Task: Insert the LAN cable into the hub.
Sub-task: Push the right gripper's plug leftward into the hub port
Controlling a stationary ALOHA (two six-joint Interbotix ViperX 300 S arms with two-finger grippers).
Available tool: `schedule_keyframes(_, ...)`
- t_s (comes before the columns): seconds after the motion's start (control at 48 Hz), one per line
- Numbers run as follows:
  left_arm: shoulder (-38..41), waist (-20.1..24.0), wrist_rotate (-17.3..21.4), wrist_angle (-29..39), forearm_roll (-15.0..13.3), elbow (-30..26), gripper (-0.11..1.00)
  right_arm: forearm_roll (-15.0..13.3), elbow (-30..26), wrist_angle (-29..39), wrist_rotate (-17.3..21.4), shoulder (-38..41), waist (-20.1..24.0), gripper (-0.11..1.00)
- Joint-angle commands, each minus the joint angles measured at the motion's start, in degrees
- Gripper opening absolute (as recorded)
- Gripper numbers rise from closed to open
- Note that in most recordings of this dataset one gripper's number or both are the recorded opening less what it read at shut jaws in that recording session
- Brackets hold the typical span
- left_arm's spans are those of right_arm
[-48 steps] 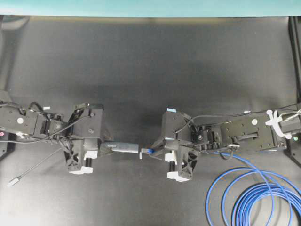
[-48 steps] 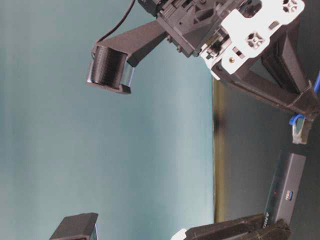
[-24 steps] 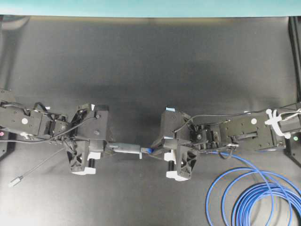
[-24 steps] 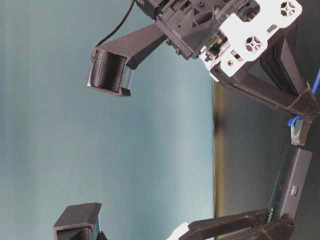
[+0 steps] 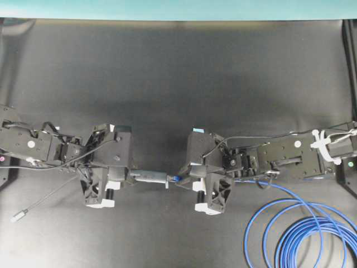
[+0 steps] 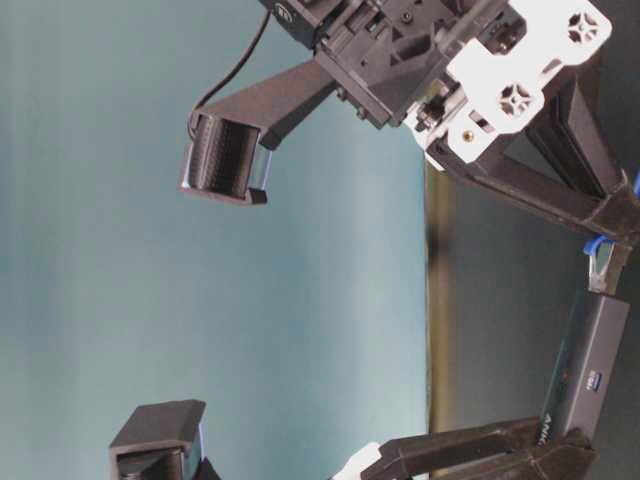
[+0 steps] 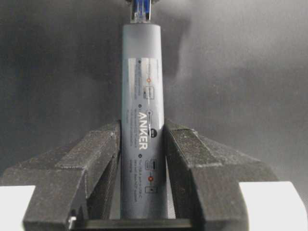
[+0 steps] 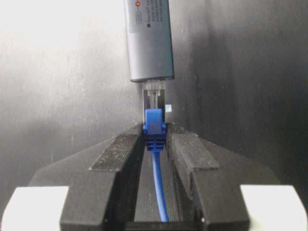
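Several blue LAN cable (image 5: 295,234) loops beside the right arm (image 5: 279,162).

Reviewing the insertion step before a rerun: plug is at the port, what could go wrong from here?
1. The clear plug of the bright blue LAN cable looks only partly inside the slim dark grey hub; it may jam.
2. The right claw grips only the blue boot, so pushing may slip it.
3. The left claw holds the hub's rear, so it could pivot.

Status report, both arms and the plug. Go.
Left gripper shut on slim dark grey hub. Right gripper shut on blue LAN cable behind its clear plug. Plug at hub's end port, seating unconfirmed. Nothing between.
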Motion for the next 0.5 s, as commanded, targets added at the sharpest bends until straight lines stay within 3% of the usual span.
schedule_keyframes(0.0, -0.09, 0.09, 0.09, -0.35, 0.18, -1.49, 0.28, 0.00, -1.41, -0.44, -0.18, -0.26, -0.09, 0.14)
schedule_keyframes(0.479, 1.58, 0.09, 0.97, 4.04, 0.18, -5.10, 0.28, -0.97, -2.02, 3.78, -0.35, 0.18, 0.00, 0.13)
